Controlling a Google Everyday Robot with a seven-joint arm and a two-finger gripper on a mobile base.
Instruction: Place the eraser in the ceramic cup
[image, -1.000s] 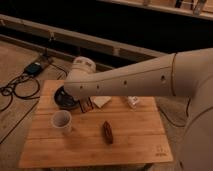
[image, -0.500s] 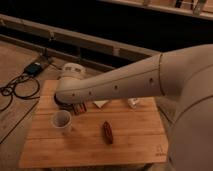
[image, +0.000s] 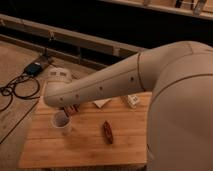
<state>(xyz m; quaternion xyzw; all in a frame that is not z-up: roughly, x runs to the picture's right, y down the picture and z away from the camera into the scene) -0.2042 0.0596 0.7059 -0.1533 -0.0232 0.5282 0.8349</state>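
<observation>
One arm (image: 110, 82), pale and thick, reaches in from the right across the wooden tabletop (image: 85, 145). Where is the gripper?

— Under the arm's far left end, the gripper (image: 66, 106) hangs over the left rear part of the tabletop, just above and behind the ceramic cup (image: 61, 120). Most of it is hidden by the arm.

Open or closed?

— Its fingers are drawn fully together.

Around the eraser?

— I cannot tell. The eraser (image: 71, 109) shows as a small dark piece with a red-orange tint, right at the gripper and just beside the cup's rim on its rear right. Whether it is pinched or lying on the wood is hidden.

And the cup itself?

— White, upright, near the left edge of the tabletop, with its mouth open to the camera. What is inside cannot be made out.

What else is on the wood?

— A reddish-brown oblong piece (image: 107, 131) lies near the middle, well apart from the cup. A pale cream block (image: 101, 103) peeks out just below the arm. A small white item (image: 132, 100) sits further right.

Off the tabletop?

— Dark cables (image: 15, 92) curl on the floor to the left.
</observation>
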